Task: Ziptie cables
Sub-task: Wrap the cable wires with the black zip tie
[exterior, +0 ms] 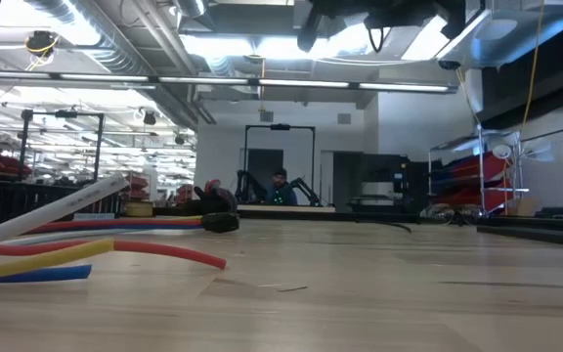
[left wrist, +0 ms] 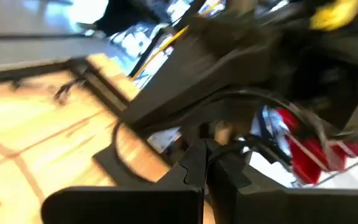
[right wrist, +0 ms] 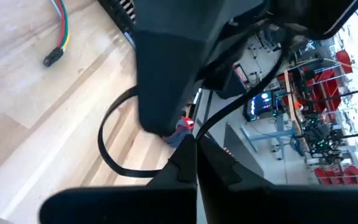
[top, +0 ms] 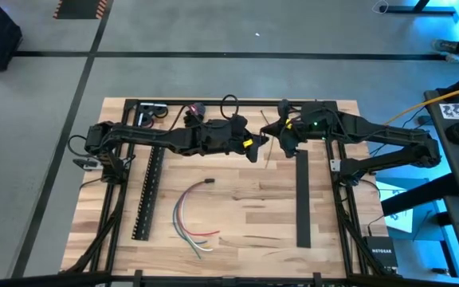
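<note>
The cables (top: 191,214), thin white, red, green and yellow wires joined at a black end (top: 208,182), lie loose on the wooden table, untouched; the low view shows them close up (exterior: 86,249). Above the table's far middle my left gripper (top: 258,143) and my right gripper (top: 272,135) meet tip to tip, both shut. A thin dark zip tie (right wrist: 102,146) bends in a loop between them, also seen in the left wrist view (left wrist: 118,152). My left gripper pinches the zip tie between its shut fingertips (left wrist: 197,171); the strip (left wrist: 160,180) curves away from the tips into the loop, clear of the table. Which part of it they have is hidden by the fingers. My right gripper pinches the zip tie at its shut fingertips (right wrist: 185,158), slanting down from the table's right side. The strip (right wrist: 148,175) leaves the tips and bows round in an open loop that hangs in the air above the table.
A long black slotted bar (top: 147,191) lies left of the cables and a plain black bar (top: 303,199) right of them. Thin strips (top: 249,237) lie near the front. Black frame rails (top: 237,102) edge the table. A person (exterior: 280,186) sits far behind.
</note>
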Controlling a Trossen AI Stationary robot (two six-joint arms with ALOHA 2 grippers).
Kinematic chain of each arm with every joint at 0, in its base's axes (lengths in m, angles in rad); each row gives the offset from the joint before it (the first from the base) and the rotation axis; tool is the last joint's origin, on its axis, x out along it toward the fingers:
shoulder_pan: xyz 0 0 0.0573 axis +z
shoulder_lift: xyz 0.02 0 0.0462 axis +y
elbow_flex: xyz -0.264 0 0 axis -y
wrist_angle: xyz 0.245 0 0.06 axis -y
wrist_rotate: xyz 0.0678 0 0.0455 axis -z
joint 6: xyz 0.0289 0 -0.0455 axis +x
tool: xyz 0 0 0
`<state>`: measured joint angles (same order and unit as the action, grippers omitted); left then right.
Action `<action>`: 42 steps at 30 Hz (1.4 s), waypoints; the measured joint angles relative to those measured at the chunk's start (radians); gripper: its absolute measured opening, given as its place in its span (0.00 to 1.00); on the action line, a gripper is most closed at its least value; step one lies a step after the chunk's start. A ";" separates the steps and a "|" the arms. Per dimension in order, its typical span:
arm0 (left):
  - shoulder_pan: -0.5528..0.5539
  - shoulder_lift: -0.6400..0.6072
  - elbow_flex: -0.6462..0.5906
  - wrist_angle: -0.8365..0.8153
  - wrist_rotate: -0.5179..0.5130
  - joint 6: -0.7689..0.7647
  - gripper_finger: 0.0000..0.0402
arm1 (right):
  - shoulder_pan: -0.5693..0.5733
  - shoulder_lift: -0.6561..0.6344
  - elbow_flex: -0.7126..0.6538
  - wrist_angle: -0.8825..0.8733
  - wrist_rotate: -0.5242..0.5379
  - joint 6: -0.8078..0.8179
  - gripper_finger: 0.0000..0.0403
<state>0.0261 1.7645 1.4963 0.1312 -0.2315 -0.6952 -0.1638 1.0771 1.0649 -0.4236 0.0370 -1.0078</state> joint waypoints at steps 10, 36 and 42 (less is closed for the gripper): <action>-0.009 0.000 0.000 -0.008 0.003 0.081 0.00 | 0.000 0.007 0.000 0.003 0.118 0.043 0.02; -0.012 0.000 0.000 -0.012 0.004 0.086 0.00 | -0.035 -0.108 0.040 0.111 -0.188 0.406 0.30; -0.013 0.000 0.000 -0.018 0.005 0.123 0.00 | -0.047 -0.004 0.035 0.112 -0.264 0.483 0.30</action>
<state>0.0135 1.7645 1.4960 0.1131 -0.2270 -0.5723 -0.2104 1.0731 1.1000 -0.3120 -0.2270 -0.5244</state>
